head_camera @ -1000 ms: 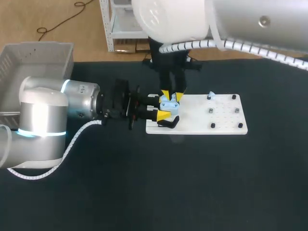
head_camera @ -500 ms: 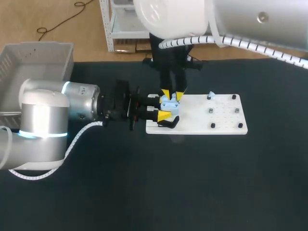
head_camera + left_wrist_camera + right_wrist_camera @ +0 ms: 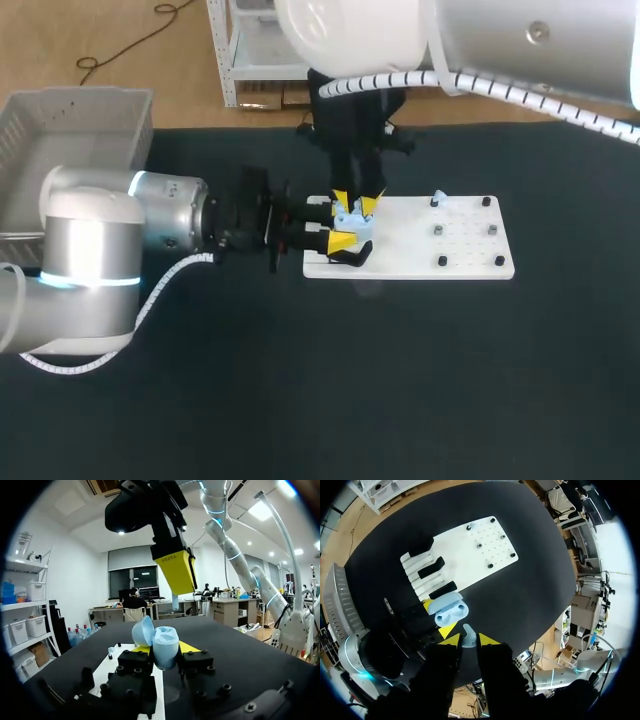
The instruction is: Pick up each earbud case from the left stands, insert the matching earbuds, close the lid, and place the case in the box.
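Our left pincer (image 3: 161, 649) is clamped on the open blue earbud case (image 3: 166, 641) and holds it over the stand end of the white board (image 3: 460, 250). Directly above, our right pincer (image 3: 469, 640) grips 1 pale blue earbud (image 3: 468, 632) between its 2 yellow tips, not touching the case.

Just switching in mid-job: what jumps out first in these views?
The open light blue case stands out, clamped in the left gripper over the left end of the white board. Just above it, the right gripper holds a light blue earbud. The grey box sits at the table's far left.
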